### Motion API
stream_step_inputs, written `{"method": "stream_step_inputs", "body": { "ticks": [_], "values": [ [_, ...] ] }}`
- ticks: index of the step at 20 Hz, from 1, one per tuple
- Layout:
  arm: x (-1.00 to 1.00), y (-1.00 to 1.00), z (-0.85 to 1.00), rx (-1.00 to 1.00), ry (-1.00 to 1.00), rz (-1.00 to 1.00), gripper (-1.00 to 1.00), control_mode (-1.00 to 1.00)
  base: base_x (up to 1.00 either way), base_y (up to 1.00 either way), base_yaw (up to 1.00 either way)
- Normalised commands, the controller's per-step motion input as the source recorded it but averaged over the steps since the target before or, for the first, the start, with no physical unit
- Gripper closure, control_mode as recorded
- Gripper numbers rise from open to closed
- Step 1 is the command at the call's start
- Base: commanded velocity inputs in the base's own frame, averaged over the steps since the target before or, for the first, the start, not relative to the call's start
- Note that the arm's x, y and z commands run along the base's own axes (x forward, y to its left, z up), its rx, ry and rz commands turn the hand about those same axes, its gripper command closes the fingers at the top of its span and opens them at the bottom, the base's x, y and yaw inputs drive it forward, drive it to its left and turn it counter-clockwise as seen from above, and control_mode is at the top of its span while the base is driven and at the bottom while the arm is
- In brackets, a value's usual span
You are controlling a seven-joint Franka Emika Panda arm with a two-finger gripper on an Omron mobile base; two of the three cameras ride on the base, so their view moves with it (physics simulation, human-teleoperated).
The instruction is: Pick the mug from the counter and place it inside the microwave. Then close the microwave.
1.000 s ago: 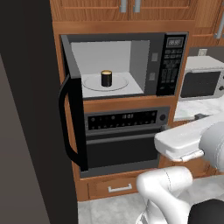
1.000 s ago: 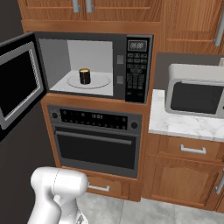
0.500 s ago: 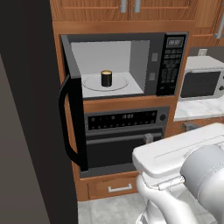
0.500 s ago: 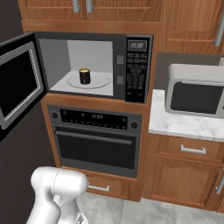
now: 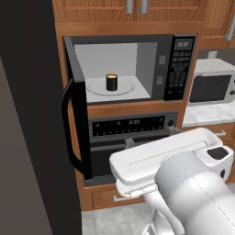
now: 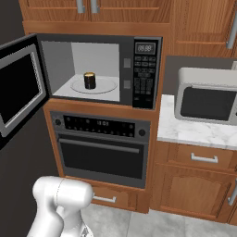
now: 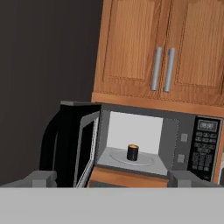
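The mug (image 6: 90, 80) stands on the microwave (image 6: 146, 69) turntable (door swung open), the claw (image 7: 112, 178) spread and empty.

The gripper (image 7: 112, 178) is spread wide open, holding nothing.

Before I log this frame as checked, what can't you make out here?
- Mug handle: too small in every view.
- Microwave display digits: blurred in the right base view.
- Built-in oven front: partly hidden by the arm in the left base view.
- Microwave door handle: faces away in the right base view.
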Motion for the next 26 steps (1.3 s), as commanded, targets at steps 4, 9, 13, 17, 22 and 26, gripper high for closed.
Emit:
{"method": "stream_step_inputs", "body": {
  "ticks": [4, 9, 13, 17, 22, 26],
  "values": [
    [0.34, 0.30, -0.06, 0.00, 0.00, 0.00, -1.00, -1.00, 0.00, 0.00, 0.00],
    [0.31, 0.31, 0.00, 0.00, 0.00, 0.00, -1.00, -1.00, 0.00, 0.00, 0.00],
    [0.34, 0.16, 0.00, 0.00, 0.00, 0.00, -1.00, -1.00, 0.00, 0.00, 0.00],
    [0.27, 0.17, 0.00, 0.00, 0.00, 0.00, -1.00, -1.00, 0.00, 0.00, 0.00],
    [0.00, 0.10, 0.00, 0.00, -0.03, 0.00, -1.00, -1.00, 0.00, 0.00, 0.00],
    [0.03, 0.02, 0.00, 0.00, -0.01, 0.00, -1.00, -1.00, 0.00, 0.00, 0.00]
  ]
}}
